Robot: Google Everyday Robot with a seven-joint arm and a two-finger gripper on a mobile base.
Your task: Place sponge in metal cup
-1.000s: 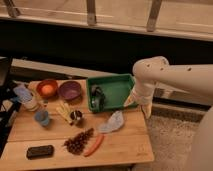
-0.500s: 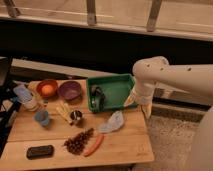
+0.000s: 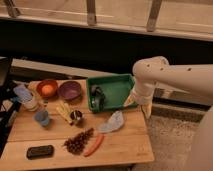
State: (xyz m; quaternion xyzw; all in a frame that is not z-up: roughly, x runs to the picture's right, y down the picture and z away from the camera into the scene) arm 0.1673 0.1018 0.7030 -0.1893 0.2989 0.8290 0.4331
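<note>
Sponge (image 3: 63, 110), probably the yellow piece beside metal cup (image 3: 76, 116), awaits pickup; gripper (image 3: 145, 111) by desk's right edge, partly open, must reach across.

The arm (image 3: 167, 75) (white, sharply elbowed) points its tool (image 3: 136, 101) downward.

I read this as an indoor test space rather than a home kitchen. A lone wooden table (image 3: 125, 142) stands on speckled floor (image 3: 170, 145) against a dark low wall (image 3: 75, 47) under railing posts (image 3: 91, 12). It carries an orange bowl (image 3: 47, 88), a purple bowl (image 3: 70, 90) and a green tray (image 3: 117, 87). My claw (image 3: 132, 100) hangs at the tray's right edge.
</note>
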